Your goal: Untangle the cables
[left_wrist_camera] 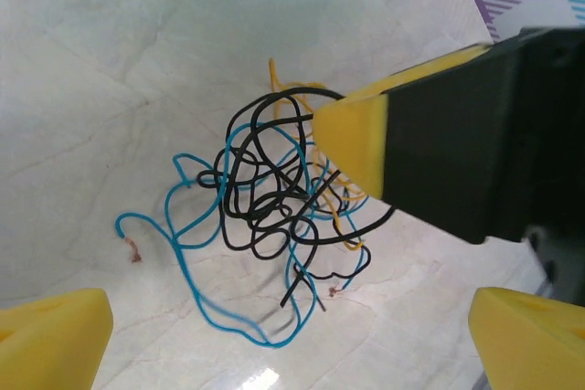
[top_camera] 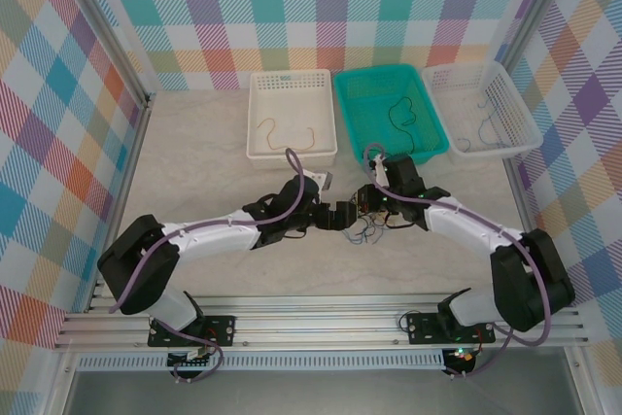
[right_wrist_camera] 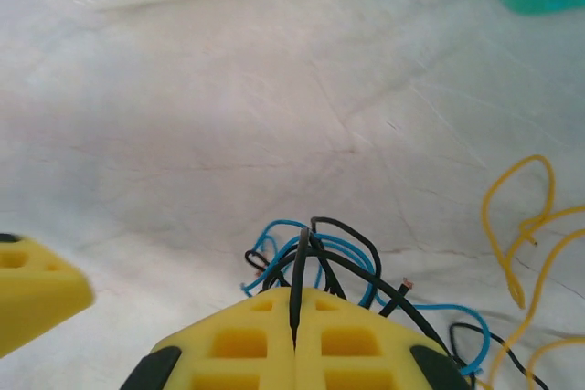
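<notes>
Your left gripper (top_camera: 338,216) sits at mid-table with its jaws spread wide and nothing between them. In its wrist view the yellow fingertips (left_wrist_camera: 50,335) stand at the two bottom corners. Just ahead of those fingertips, on the pale table (left_wrist_camera: 82,89), lies the tangle of cables (left_wrist_camera: 274,189). A blue cable (left_wrist_camera: 142,216) trails out of it toward the finger on the left of that view and ends in a bare tip. A black cable (left_wrist_camera: 256,198) is looped many times over at the core. An orange cable (left_wrist_camera: 274,79) pokes out on the far side of the knot.

Your right gripper (right_wrist_camera: 294,308) meets the tangle from the opposite side, its tip close to your left gripper's tip. Its jaws are pressed together on a strand of the black cable, which rises straight out of the seam between the two yellow fingers. More black and blue loops lie just past its fingertips. The orange cable curls off to its right, apart from the jaws.

Beyond both grippers, three baskets stand in a row. Ahead and to the left of your left gripper, the left white basket (top_camera: 292,76) holds a tan cord (top_camera: 287,131). Straight beyond your right gripper, the teal basket (top_camera: 343,109) holds a black cord (top_camera: 403,112). Farther right, the right white basket (top_camera: 462,85) holds a thin dark cord (top_camera: 481,133) whose colour you cannot make out.
</notes>
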